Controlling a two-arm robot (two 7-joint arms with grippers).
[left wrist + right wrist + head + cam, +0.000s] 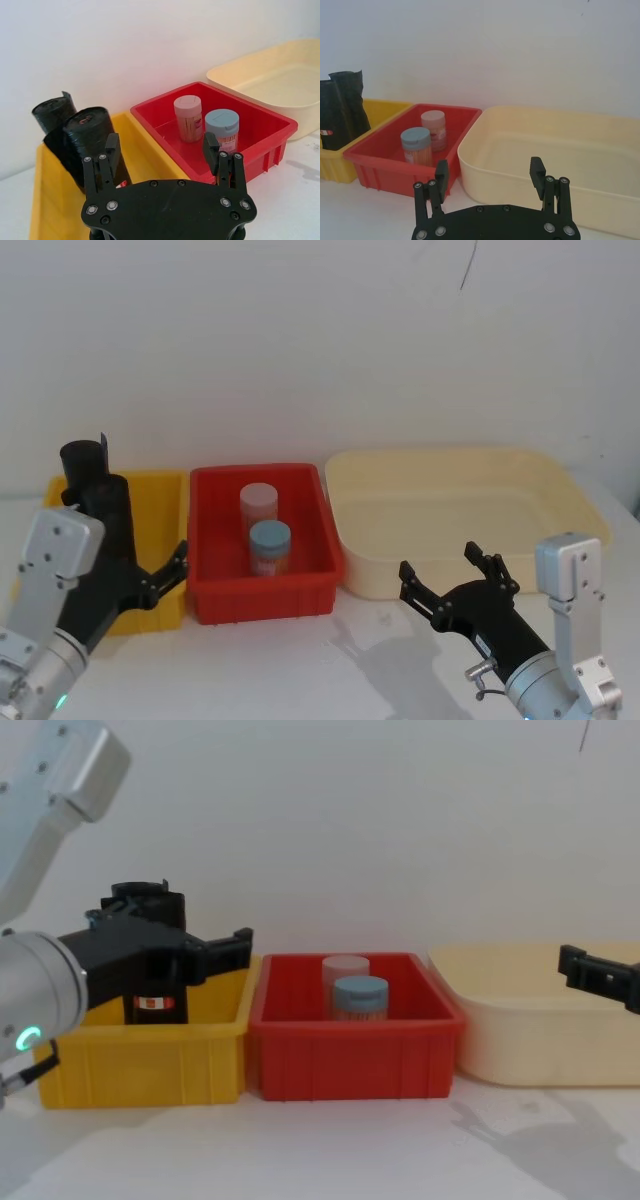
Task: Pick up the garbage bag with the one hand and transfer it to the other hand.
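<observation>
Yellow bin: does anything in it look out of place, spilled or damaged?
Nothing spilled or damaged. The garbage bag and a plain black roll stand on end in the yellow bin; only the plain roll's loose top edge sticks up.

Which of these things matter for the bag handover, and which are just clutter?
Job: labelled garbage bag, left gripper, right gripper.
Lying about: plain black roll, yellow bin, red bin, pink-lidded jar, blue-lidded jar, cream tub.
</observation>
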